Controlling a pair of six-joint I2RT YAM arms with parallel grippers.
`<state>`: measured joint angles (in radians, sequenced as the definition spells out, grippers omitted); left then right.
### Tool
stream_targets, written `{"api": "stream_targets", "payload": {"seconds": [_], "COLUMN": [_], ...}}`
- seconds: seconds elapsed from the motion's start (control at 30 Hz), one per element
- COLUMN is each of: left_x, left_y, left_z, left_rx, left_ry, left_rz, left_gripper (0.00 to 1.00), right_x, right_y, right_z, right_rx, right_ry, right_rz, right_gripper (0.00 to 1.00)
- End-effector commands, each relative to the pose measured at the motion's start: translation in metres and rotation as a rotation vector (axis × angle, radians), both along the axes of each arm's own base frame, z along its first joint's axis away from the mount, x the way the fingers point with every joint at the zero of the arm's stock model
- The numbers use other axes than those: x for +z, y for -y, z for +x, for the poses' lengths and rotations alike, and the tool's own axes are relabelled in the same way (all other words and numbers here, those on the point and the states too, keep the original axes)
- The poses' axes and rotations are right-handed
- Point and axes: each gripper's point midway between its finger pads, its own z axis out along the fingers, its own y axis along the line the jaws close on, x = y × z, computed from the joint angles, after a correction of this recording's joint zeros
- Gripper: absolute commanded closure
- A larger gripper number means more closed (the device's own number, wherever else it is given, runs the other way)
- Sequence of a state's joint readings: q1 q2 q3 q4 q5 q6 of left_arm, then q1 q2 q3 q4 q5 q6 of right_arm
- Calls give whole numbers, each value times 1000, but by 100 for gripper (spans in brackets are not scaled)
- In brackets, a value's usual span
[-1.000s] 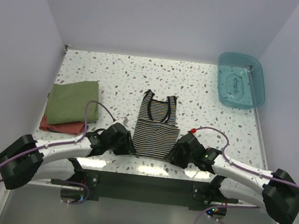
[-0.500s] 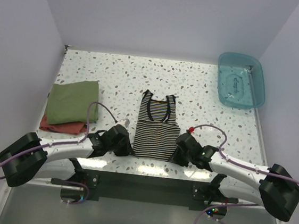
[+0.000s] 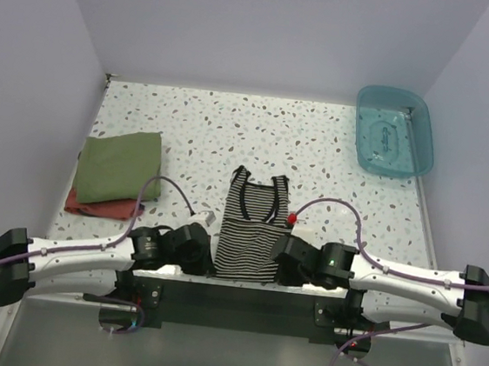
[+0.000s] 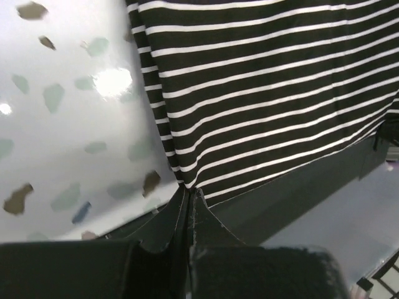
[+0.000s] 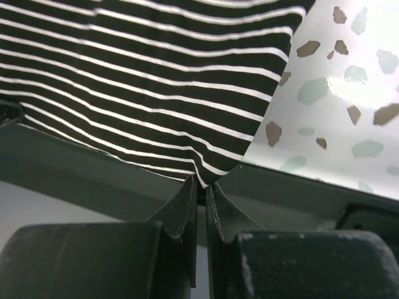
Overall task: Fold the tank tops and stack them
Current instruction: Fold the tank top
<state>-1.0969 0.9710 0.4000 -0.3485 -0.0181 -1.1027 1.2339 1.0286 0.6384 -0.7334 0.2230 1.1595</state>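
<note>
Two hem corners of the striped tank top [image 3: 248,227], at the worktop's [image 3: 335,157] near edge, we are clamping tight in the left gripper [image 4: 189,190] and right gripper [image 5: 202,184], starting the fold; next needs an even lift.

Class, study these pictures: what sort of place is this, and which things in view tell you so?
Probably a robot test booth, not a home: a left arm and right arm mounted at a speckled table, plain walls close around, and a striped tank top staged between them.
</note>
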Motion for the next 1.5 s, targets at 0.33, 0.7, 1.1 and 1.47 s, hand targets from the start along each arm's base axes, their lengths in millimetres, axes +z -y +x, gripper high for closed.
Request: {"api": "stream_targets", "payload": {"seconds": [0.33,0.7,1.1,1.47], "left_x": [141,151,113,99], "left_y": [18,19,13,-24], "left_z": [42,172,358,298], "left_rx": [179,287,373,422], "left_ry": [196,275,382,304], "left_rz": [-78,-146,-204,-92], "left_gripper": [100,100,48,45], "right_x": [113,89,67,61], "right_y": [1,-5,29,4], "right_z": [43,152,328,250], "right_rx": [-52,-108,-203,-52], "right_ry": [243,102,127,230], "right_rz": [-53,59,-25,-177], "right_gripper": [94,96,31,35]}}
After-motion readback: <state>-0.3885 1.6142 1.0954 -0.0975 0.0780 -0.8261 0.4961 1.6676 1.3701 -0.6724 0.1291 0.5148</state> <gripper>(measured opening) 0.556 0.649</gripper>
